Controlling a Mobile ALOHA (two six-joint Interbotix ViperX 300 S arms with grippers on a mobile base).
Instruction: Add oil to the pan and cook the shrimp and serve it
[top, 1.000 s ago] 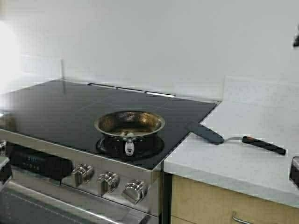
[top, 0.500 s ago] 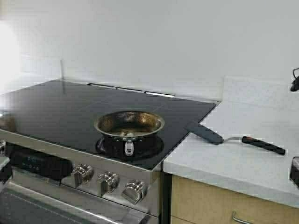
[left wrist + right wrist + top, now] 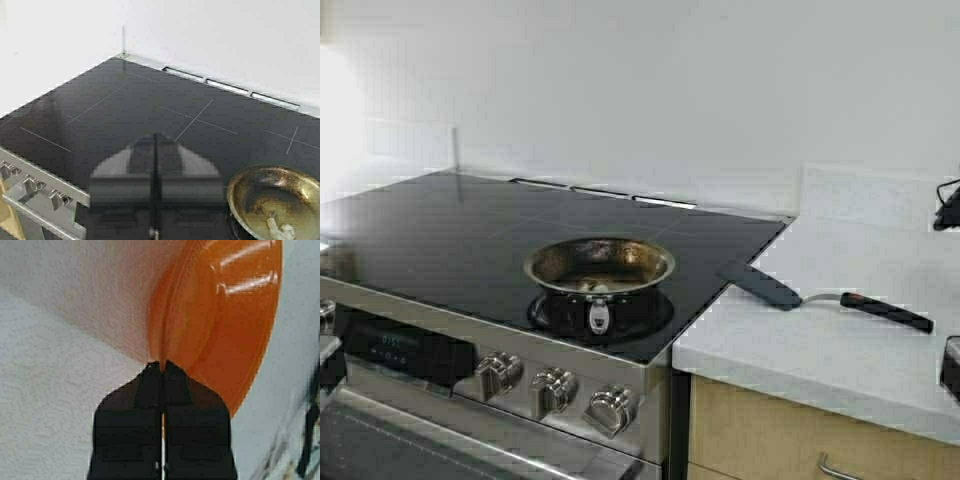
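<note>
The steel pan sits on the black cooktop's front burner, handle toward me. The small pale shrimp lies inside it, also seen as the shrimp in the pan in the left wrist view. My left gripper hangs shut and empty over the cooktop, beside the pan. My right gripper is shut on the rim of an orange bowl, held tilted above the white counter. Only a dark bit of the right arm shows at the high view's right edge. The oil is out of view.
A black spatula lies on the white counter, its head over the cooktop's edge. Stove knobs line the front panel. A white wall stands behind.
The dark part of my right arm at the high view's right edge has come down lower. The pan, shrimp and spatula have not moved.
</note>
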